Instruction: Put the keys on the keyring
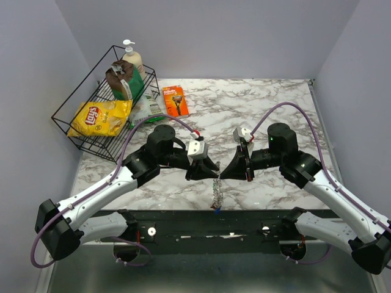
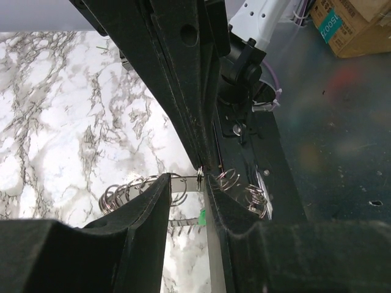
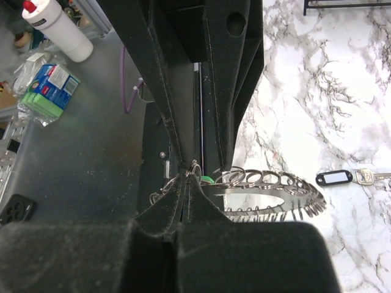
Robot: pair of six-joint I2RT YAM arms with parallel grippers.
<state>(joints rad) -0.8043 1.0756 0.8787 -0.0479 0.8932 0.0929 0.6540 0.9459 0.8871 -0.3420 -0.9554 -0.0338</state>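
The keyring (image 1: 216, 192), a grey band lined with small wire loops, hangs between my two grippers above the table's near edge. My left gripper (image 1: 212, 171) has its fingers on either side of the flat band (image 2: 185, 179) and is closing on it. My right gripper (image 1: 223, 173) is shut (image 3: 188, 179) on a small wire loop (image 3: 196, 167) at the keyring's edge (image 3: 275, 183). A green tag (image 3: 207, 179) sits on the ring, also in the left wrist view (image 2: 201, 216). A blue tag (image 1: 217, 209) hangs at the bottom. A silver key with a dark oval loop (image 3: 334, 178) lies on the marble.
A black wire basket (image 1: 67, 116) at the back left holds a yellow chips bag (image 1: 101, 117) and a soap bottle (image 1: 132, 58). An orange razor pack (image 1: 175, 100) lies beside it. The dark base rail (image 1: 214, 223) runs along the near edge.
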